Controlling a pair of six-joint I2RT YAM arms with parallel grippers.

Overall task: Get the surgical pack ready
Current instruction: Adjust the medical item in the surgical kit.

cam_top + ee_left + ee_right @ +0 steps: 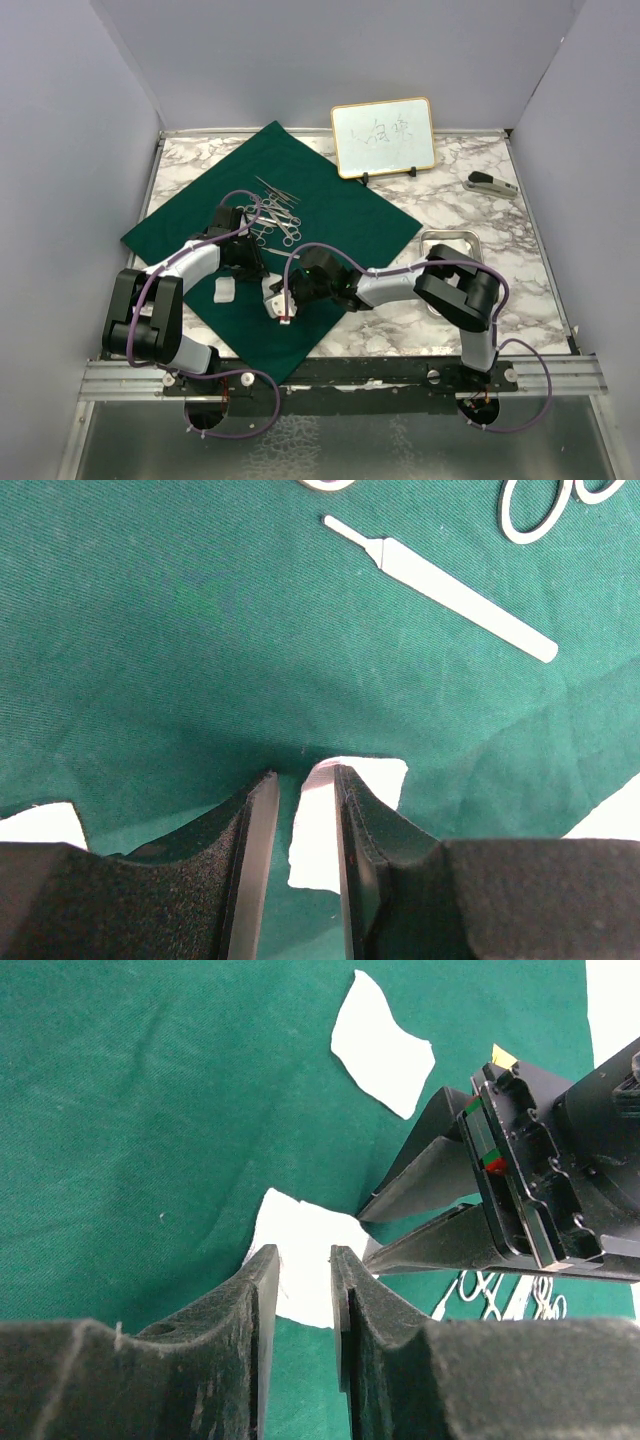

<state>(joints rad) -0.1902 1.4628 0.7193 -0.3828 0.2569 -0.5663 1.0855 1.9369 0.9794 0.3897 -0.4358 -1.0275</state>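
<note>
Right wrist view, and it's crowded: the right tool (303, 1255) hangs over a gauze square (295, 1222) with its jaws only narrowly parted, straddling the white edge. The left tool (300, 780) noses in at the same square from the right, its own jaws a slim gap apart. Neither is clearly pinching anything, and I can't tell whether the tips touch the fabric.

Here's the danger as I read it. With two tools on one limp square, a small misjudged move could knock fingertip against fingertip. If both close, it's a tug of war, and the gauze crumples or frays.

The green cloth (130, 1110) beneath is soft woven twill, already rumpled. A jaw biting too deep could gather cloth along with the gauze. Pull that, and the whole sheet drags, scattering the instruments (277, 215) lying near its middle. These are slick polished steel with ringed handles, and a flat steel handle (460, 595) lies among them, all likely to slide.

A second gauze square (380, 1045) lies just beyond, thin, matte and wavy-edged, so probably light enough to shift at a nudge.

The steel tray (452, 238), shiny with rounded corners, sits off the cloth on the marble tabletop (430, 200), partly hidden under the right arm.
</note>
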